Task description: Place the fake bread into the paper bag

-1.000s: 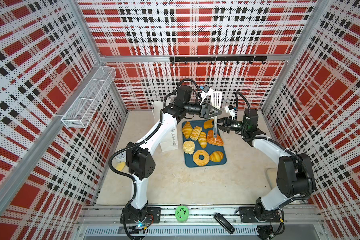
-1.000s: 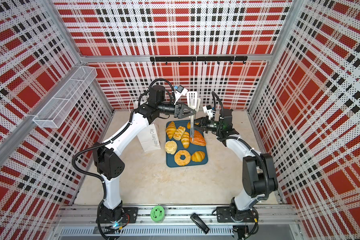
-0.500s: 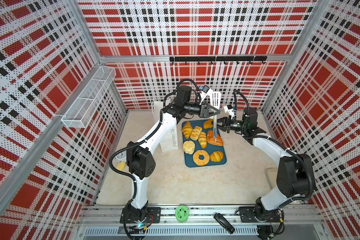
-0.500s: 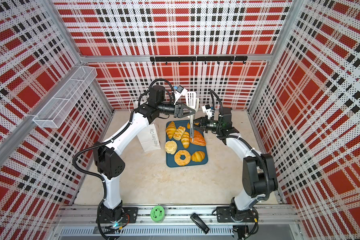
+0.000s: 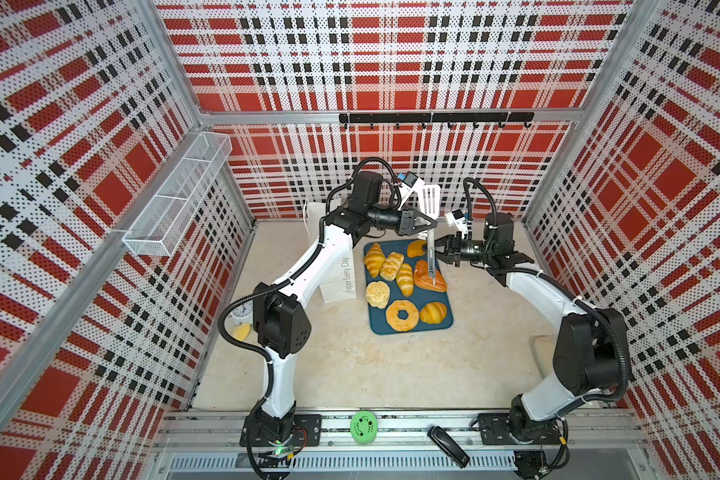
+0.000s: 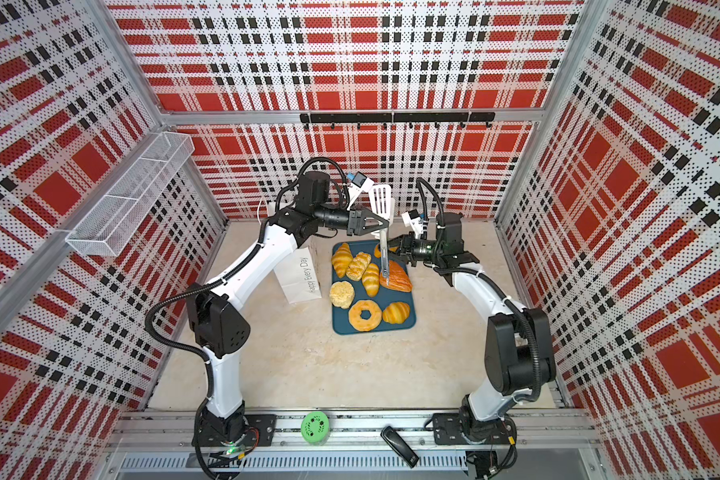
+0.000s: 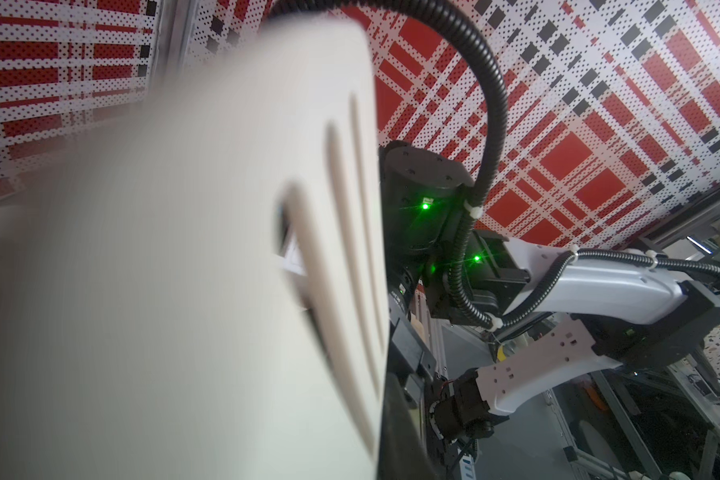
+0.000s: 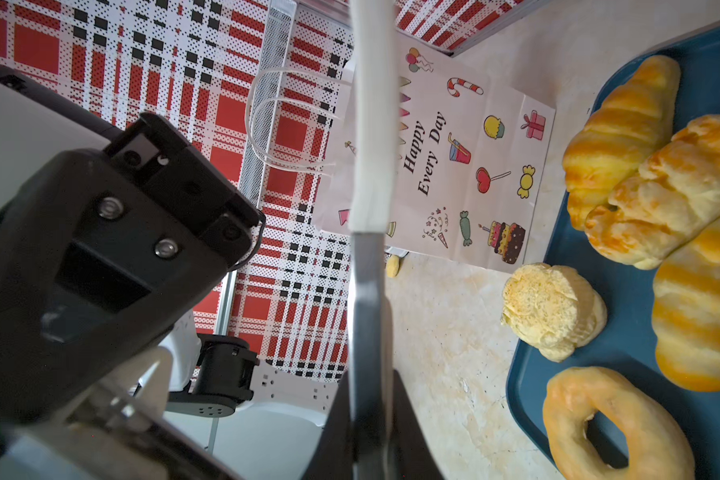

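A spatula (image 5: 429,198) with a white slotted head and a grey handle stands upright over the dark-teal tray (image 5: 412,330). My left gripper (image 5: 432,225) is shut on its neck just under the head. My right gripper (image 5: 435,249) is shut on the handle (image 8: 366,311) lower down. The handle's end hangs above the reddish-brown triangular bread (image 5: 425,277). Several more pieces of fake bread lie on the tray, among them a croissant (image 5: 374,259), a pale bun (image 5: 378,294) and a doughnut (image 5: 402,315). The paper bag (image 5: 339,278) stands left of the tray, partly behind my left arm. The blurred spatula head (image 7: 225,249) hides my left jaws in the left wrist view.
A white wire basket (image 5: 175,199) hangs on the left wall and a black hook rail (image 5: 433,118) on the back wall. A small clock (image 5: 242,309) and a yellow piece (image 5: 242,331) lie by the left wall. A green disc (image 5: 363,426) and a black object (image 5: 447,446) sit on the front rail.
My left gripper's jaws have come together on the spatula's neck; a second ago they stood open around it. The right gripper and the spatula have hardly moved.
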Controlling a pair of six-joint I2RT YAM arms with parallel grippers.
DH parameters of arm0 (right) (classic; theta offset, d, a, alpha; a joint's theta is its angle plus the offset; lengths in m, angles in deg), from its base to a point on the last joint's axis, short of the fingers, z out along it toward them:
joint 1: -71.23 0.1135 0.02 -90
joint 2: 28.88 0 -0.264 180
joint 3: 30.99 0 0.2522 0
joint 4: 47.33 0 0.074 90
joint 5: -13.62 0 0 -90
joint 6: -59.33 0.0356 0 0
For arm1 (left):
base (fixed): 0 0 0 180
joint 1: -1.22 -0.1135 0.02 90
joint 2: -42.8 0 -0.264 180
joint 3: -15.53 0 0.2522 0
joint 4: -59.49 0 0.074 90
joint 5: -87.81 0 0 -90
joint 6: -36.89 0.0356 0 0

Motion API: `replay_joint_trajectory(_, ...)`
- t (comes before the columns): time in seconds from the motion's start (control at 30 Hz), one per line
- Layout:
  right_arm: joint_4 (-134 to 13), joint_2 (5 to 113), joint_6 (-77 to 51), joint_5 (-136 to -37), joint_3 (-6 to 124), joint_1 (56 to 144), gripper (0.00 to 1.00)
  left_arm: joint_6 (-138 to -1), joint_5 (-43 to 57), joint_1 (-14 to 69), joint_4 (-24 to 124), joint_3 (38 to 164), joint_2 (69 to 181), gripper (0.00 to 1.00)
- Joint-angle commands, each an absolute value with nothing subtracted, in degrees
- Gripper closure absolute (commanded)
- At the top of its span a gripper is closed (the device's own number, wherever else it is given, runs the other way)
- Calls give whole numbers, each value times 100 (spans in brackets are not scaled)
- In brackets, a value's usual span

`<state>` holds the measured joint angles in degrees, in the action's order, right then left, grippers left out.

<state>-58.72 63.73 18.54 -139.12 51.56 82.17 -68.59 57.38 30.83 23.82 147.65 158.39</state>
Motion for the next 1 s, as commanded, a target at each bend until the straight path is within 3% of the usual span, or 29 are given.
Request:
replay_joint_trajectory(0.0, -5922, 6178, 1555, -13808, 5325, 8221, 91, -6797, 5737, 3101, 2457, 14961, 15783, 91)
replay_joint_trajectory(0.13, -6249, 6104, 1318, -13730, 5369, 8177, 87, -6838, 5751, 3117, 2537, 14936, 15773, 94)
replay_joint_trajectory(0.2, -6380, 6039, 1222, -13670, 5366, 8118, 70, -6851, 5742, 3114, 2623, 14894, 15758, 95)
replay_joint_trajectory(0.3, -6400, 5907, 1185, -13558, 5318, 8014, 68, -6915, 5702, 3119, 2966, 14734, 15673, 95)
replay_joint_trajectory(0.37, -6697, 5786, 962, -13303, 5331, 7943, 52, -7190, 5696, 3110, 3278, 14611, 15614, 95)
replay_joint_trajectory(0.5, -7301, 5440, 200, -12760, 5237, 7829, 38, -7620, 5670, 3075, 3949, 14383, 15566, 96)
replay_joint_trajectory(0.63, -6801, 5058, 324, -12710, 4887, 7714, 23, -7729, 5660, 3075, 4148, 14442, 15579, 96)
replay_joint_trajectory(0.97, -6078, 4635, 655, -12892, 4458, 7681, 13, -8052, 5643, 3075, 4734, 14530, 15660, 95)
